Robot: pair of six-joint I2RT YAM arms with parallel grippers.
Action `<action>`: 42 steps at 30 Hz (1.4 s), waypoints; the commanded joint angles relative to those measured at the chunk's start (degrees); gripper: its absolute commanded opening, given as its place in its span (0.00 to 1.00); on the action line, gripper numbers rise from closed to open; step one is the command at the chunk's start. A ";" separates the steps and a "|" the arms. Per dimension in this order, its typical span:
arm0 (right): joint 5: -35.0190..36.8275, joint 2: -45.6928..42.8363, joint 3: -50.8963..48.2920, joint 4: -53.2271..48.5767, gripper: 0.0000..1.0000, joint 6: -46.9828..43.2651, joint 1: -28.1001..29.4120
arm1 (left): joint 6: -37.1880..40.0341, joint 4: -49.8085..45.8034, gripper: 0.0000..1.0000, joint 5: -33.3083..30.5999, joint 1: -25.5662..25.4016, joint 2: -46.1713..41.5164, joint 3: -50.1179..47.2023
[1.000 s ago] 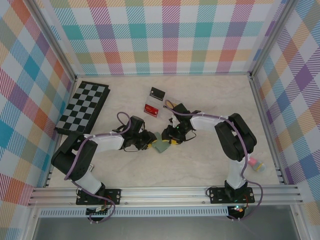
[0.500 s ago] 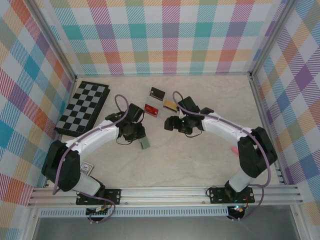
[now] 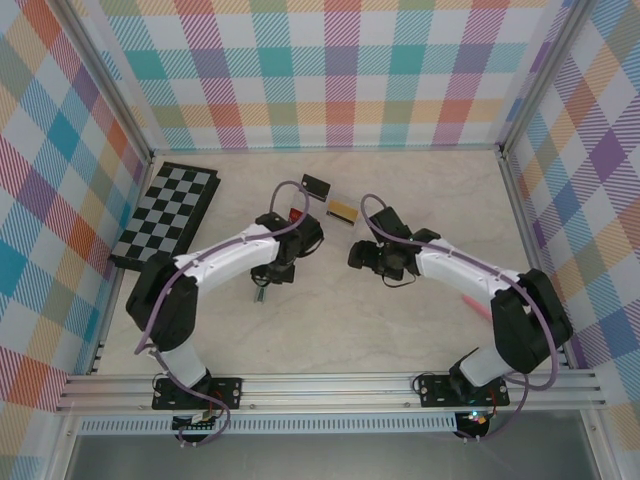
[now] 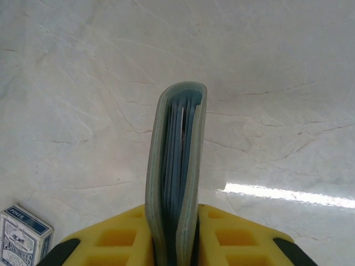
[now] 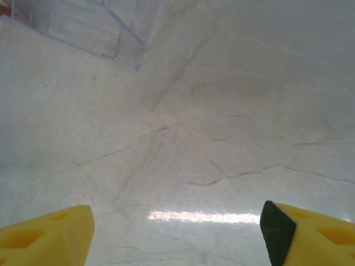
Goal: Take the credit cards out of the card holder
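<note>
The right gripper [image 5: 176, 224] hangs over the pale veined table [image 5: 211, 111], its yellow fingers [image 5: 50, 235] spread wide with bare tabletop between them, a clear plastic tray [image 5: 83, 27] at upper left

We are looking down on a pale marbled tabletop [image 3: 420, 320]. Pastel plaid walls [image 3: 340, 70] are enclosing it from 9 through 12 to 3 o'clock, an aluminium rail [image 3: 330, 385] is running along 6 o'clock, and a streak of light [image 5: 194, 216] is glinting off it.

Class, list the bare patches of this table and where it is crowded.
Free: the table strip between the arms, up to the near rail; also the far right corner. Crowded: the far middle, around the black card, the yellow-orange card, the left claw with the card holder and the right claw.
</note>
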 commanded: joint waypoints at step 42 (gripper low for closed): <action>-14.72 9.33 3.82 7.91 0.76 0.84 3.64 | 0.84 34.30 0.50 43.11 22.17 -6.11 -24.32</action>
